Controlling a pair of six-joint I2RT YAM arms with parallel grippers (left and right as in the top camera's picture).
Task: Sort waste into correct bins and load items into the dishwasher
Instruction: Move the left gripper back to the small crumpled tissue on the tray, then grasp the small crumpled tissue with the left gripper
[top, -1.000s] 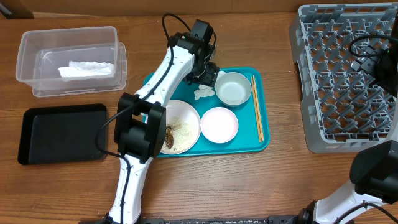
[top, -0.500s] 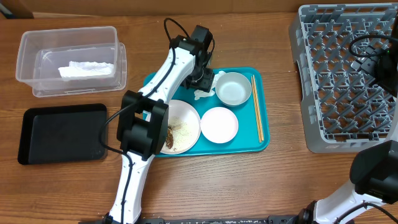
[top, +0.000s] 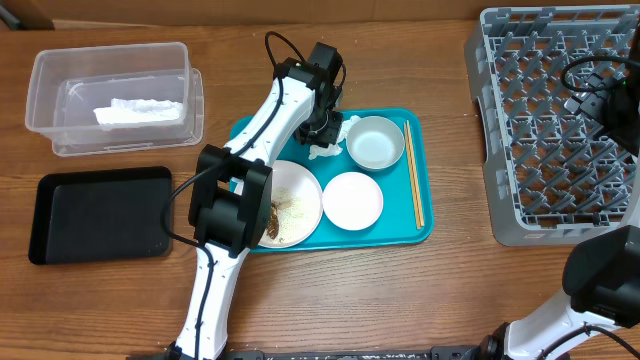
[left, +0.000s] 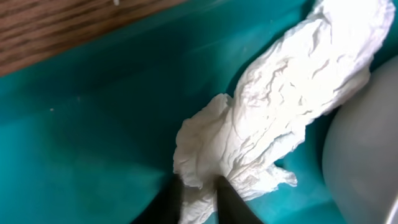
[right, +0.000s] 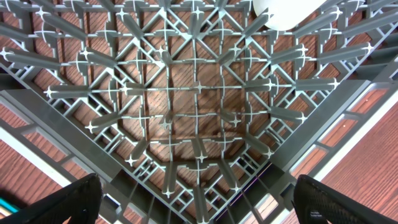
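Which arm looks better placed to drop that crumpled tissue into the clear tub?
Left. The left claw pinches the tissue on the teal tray, and the tub sits on that side. The right claw hangs open over the rack, far on the other side.

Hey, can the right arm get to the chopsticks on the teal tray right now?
Probably yes. The chopsticks lie uncovered along the right edge of the teal tray, nearest the right gripper, open over the dish rack. The left gripper is pinching the tissue beside the bowl.
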